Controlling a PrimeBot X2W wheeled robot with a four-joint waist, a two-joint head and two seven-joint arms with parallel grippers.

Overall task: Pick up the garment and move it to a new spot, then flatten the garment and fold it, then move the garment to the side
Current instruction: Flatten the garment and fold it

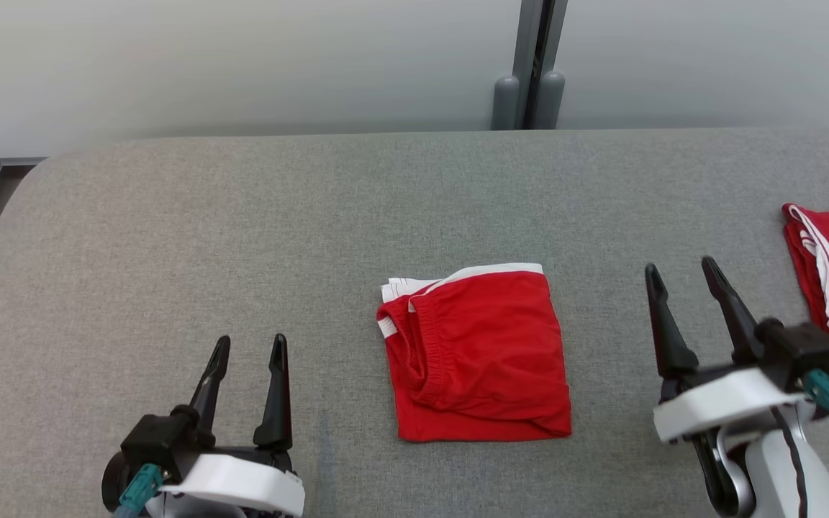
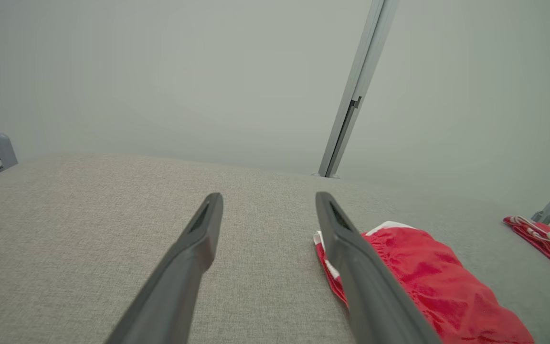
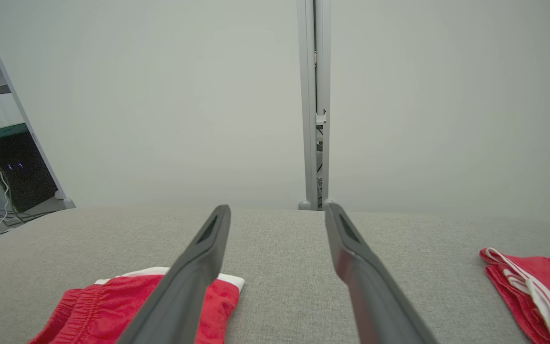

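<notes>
Facing a grey fabric table [image 1: 170, 216] and pale wall [image 1: 242, 57], I hold my left gripper [image 1: 252, 338] and right gripper [image 1: 679, 265] spread wide, empty, flanking the folded red garment [image 1: 479, 360]

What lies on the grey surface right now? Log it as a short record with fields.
surface: grey cloth-covered table
centre: red garment, folded, white trim at far edge
right edge: second red garment, white stripes, partly out of frame
left gripper: open, empty, left of the red garment
right gripper: open, empty, between the two garments
task stage: looks folded; not yet moved aside
</notes>
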